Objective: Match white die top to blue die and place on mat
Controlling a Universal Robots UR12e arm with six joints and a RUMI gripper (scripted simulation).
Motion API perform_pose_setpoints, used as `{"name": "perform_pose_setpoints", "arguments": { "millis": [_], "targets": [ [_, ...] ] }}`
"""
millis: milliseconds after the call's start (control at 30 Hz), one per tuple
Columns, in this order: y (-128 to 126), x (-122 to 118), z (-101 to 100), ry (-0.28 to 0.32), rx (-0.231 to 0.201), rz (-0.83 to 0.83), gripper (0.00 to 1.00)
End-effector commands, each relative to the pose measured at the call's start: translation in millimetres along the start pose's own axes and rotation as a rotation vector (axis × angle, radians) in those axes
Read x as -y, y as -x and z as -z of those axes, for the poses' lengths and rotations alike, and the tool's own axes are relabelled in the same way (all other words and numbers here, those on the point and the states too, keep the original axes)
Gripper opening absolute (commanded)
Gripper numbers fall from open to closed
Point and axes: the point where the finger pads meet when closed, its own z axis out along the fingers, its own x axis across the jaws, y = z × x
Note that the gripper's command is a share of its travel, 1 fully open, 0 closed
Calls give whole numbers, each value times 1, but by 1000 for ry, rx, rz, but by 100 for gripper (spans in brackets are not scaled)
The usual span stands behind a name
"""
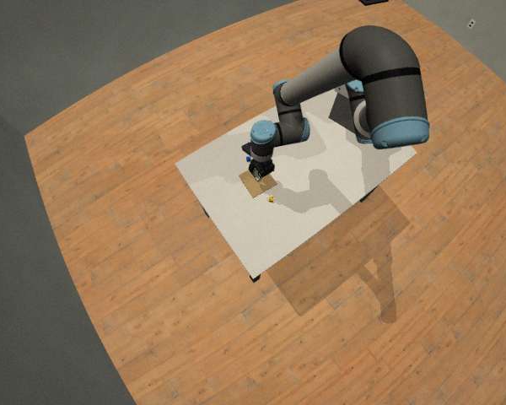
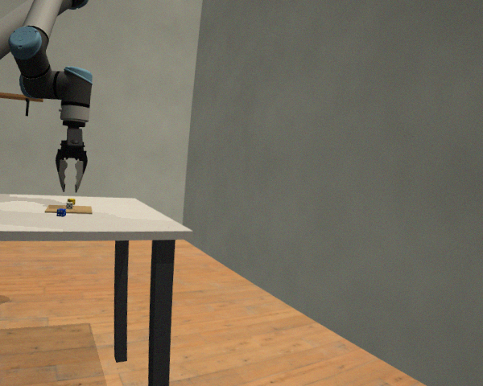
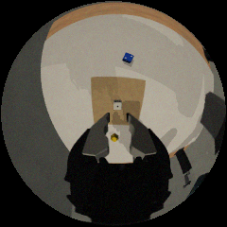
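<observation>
The white die [image 3: 117, 105] sits flat on the tan mat [image 3: 101, 92], inside its edges, directly below and just ahead of the pincer's [image 2: 71, 187] fingertips, apart from them. It is a small pale cube with dark pips; its top number is too small to read. The blue die [image 3: 128, 58] lies on the table beyond the mat's far edge, well ahead of the pincer and slightly to one side. The rectangular mat lies flat under the pincer, which hangs above it holding nothing, jaws narrowly parted.
</observation>
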Motion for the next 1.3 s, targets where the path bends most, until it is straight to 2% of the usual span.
{"name": "perform_pose_setpoints", "arguments": {
  "millis": [0, 167, 567, 733, 1033, 1100, 1267],
  "targets": [
    [0, 0, 14, 1, -1, 1, 21],
    [0, 0, 23, 1, -1, 1, 21],
    [-1, 0, 23, -18, -6, 2, 21],
    [-3, 0, 21, -71, -16, 4, 21],
    [-2, -1, 21, -202, -14, 4, 21],
    [-2, -1, 21, -202, -14, 4, 21],
    [0, -3, 23, -248, -4, 2, 21]
  ]
}}
